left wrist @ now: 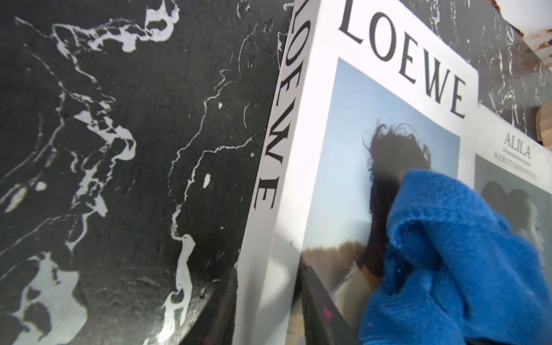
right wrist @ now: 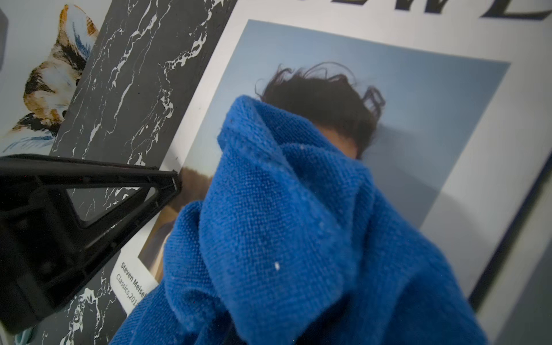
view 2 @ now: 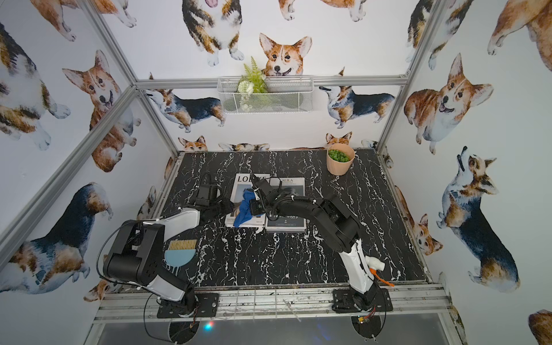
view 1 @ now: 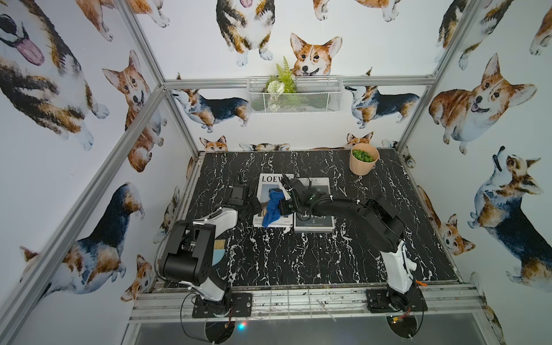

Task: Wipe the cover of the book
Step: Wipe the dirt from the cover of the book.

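The white LOEWE book [view 1: 270, 180] lies flat on the black marble table [view 1: 298, 263], left of centre. My left gripper [view 1: 254, 207] is shut on the book's left edge. In the left wrist view its black jaws stand on either side of the white spine [left wrist: 268, 179], with the left gripper [left wrist: 268, 277] clamped there. A crumpled blue cloth [view 1: 272, 209] rests on the cover photo, and my right gripper [view 1: 282, 206] is shut on it from the right. In the right wrist view the cloth [right wrist: 283, 224] hides the right fingers and covers the middle of the cover [right wrist: 433, 119].
A second book [view 1: 313, 221] with a dark lower cover lies right beside the LOEWE book, under the right arm. A tan pot of greens [view 1: 363, 162] stands at the back right. A blue brush [view 2: 180, 252] lies near the left arm's base. A wire basket [view 1: 294, 95] hangs on the back wall.
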### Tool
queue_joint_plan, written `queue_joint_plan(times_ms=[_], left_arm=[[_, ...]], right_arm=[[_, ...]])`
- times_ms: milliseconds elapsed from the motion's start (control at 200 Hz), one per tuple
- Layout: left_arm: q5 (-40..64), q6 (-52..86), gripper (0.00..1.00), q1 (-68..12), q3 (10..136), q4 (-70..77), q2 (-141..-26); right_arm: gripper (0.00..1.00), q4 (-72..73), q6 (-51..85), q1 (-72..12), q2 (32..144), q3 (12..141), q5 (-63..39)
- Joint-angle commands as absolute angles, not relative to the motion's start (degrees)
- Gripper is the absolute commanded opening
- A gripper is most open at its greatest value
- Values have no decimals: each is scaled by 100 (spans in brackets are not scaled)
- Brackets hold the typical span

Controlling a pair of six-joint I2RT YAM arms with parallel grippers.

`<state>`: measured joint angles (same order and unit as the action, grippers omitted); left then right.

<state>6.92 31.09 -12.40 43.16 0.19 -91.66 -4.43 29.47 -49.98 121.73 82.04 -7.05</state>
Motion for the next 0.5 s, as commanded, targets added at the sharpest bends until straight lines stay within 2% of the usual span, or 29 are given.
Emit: queue_joint_plan(times_ms=[0, 265, 495], left_arm=[[587, 3109, 38, -1248, 4263, -1143, -9298], [595, 3139, 37, -1248, 4270, -1216, -9169], [495, 3015, 37, -1248, 4273, -1340, -9105]], right_arm=[[0, -2005, 3318, -5084, 12632, 8383, -1268], [0, -2180, 3557, -5400, 13191, 9263, -1409], [0, -2468, 3307, -4818, 12631, 8429, -838]])
